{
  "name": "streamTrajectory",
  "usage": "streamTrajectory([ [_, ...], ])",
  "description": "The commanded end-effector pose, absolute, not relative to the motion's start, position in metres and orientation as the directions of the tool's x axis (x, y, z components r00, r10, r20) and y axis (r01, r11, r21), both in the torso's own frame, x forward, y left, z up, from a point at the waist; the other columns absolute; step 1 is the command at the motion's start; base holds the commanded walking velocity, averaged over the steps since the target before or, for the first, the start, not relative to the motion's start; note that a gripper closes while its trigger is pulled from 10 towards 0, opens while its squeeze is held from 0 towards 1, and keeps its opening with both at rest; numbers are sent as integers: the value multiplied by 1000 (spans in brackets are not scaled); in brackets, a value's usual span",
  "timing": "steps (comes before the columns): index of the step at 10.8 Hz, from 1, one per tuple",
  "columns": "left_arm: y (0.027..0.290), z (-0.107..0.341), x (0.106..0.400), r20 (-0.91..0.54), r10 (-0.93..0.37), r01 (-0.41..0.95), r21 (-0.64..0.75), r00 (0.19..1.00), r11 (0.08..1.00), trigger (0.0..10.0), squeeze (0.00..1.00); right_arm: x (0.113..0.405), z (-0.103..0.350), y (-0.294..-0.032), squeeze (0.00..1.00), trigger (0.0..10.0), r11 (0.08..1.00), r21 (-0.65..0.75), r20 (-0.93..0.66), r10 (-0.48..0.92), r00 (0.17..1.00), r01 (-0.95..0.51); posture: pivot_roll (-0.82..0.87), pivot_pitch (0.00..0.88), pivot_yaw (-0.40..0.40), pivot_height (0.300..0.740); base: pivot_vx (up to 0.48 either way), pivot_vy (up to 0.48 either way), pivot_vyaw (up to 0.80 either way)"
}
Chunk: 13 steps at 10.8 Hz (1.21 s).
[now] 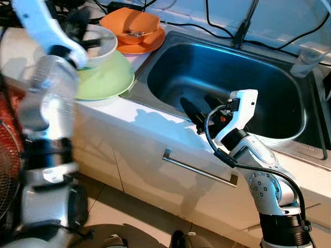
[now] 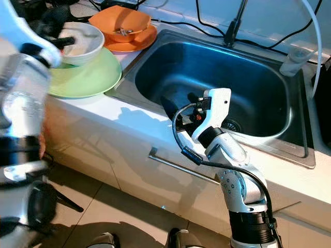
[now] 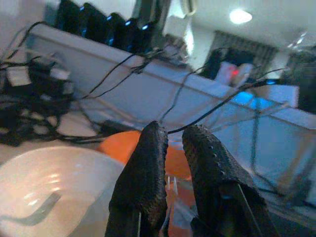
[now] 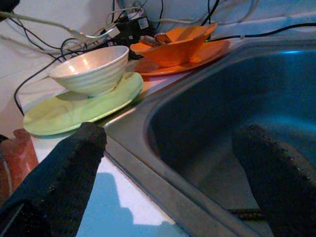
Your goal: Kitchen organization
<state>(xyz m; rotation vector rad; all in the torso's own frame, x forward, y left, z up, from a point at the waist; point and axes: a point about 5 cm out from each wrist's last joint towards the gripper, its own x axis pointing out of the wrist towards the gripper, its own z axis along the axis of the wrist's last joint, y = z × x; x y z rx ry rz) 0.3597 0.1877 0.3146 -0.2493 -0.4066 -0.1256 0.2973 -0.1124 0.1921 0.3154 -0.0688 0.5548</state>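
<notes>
A white ribbed bowl [image 1: 101, 44] sits on a light green plate [image 1: 106, 77] on the counter left of the sink [image 1: 217, 77]. The bowl is empty. Behind it an orange bowl [image 1: 132, 26] rests on an orange plate [image 1: 150, 44]. My left gripper [image 1: 77, 26] is raised over the far left rim of the white bowl, its fingers [image 3: 143, 182] pressed nearly together with a thin metal fork between them. My right gripper [image 1: 199, 111] hovers open and empty over the sink's front edge, pointing towards the dishes.
A faucet [image 1: 243, 28] and a clear plastic cup [image 1: 307, 59] stand behind and to the right of the basin. Black cables [image 1: 289, 41] run along the back wall. A cabinet handle [image 1: 199, 168] is below the counter. Something red [image 1: 8, 119] stands at the far left.
</notes>
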Motion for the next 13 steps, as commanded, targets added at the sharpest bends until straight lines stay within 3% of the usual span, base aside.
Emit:
streamTrajectory([
  [1, 181, 318, 357, 435, -97, 194, -183, 895, 964, 0, 0, 298, 196, -115, 1000, 10000, 810, 269, 165, 494, 854, -521, -92, 108, -56, 740, 0, 0, 0],
  [5, 132, 296, 352, 491, -239, 377, -204, 838, 904, 0, 0, 301, 203, -113, 1000, 10000, 750, 456, 210, 432, 877, -479, -109, 111, -46, 740, 0, 0, 0],
  [7, 111, 287, 351, 499, -295, 466, -262, 815, 845, 0, 0, 304, 207, -115, 1000, 10000, 674, 598, 227, 376, 898, -433, -118, 120, -41, 740, 0, 0, 0],
  [8, 102, 285, 350, 509, -316, 524, -339, 801, 782, 0, 0, 306, 207, -117, 1000, 10000, 626, 667, 229, 344, 911, -404, -118, 123, -39, 740, 0, 0, 0],
  [11, 87, 279, 352, 489, -329, 571, -508, 808, 645, 0, 0, 310, 204, -116, 973, 10000, 633, 676, 208, 328, 921, -378, -119, 135, -30, 740, 0, 0, 0],
  [13, 79, 273, 353, 474, -337, 579, -605, 813, 546, 0, 0, 313, 203, -116, 729, 10000, 608, 706, 202, 318, 926, -362, -124, 140, -32, 740, 0, 0, 0],
])
